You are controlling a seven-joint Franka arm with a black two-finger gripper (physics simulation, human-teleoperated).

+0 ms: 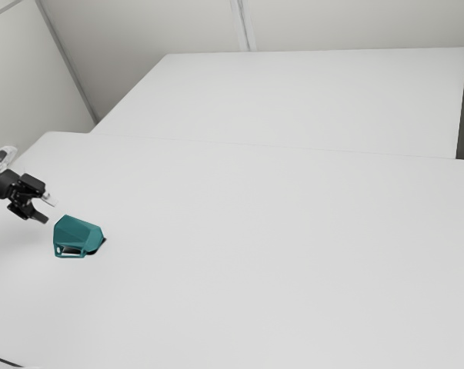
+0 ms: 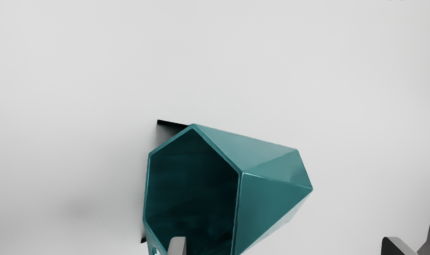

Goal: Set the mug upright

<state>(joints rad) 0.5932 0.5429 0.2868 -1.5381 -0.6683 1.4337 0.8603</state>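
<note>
A teal faceted mug (image 1: 81, 233) lies on its side on the white table, its handle toward the exterior view's bottom edge. Just above it, toward the exterior view's left, is my gripper (image 1: 48, 211), apart from the mug. In the wrist view the mug (image 2: 271, 187) shows its dark open mouth, with part of the handle at the bottom edge. My gripper (image 2: 284, 246) is open there, one fingertip overlapping the mouth in view and the other out past the mug's side; neither is seen gripping it.
The white tabletop (image 1: 278, 254) stretches around the mug. A second white surface (image 1: 293, 100) stands beyond its far edge, before pale walls. A dark cable (image 1: 2, 360) lies at the exterior view's lower left corner.
</note>
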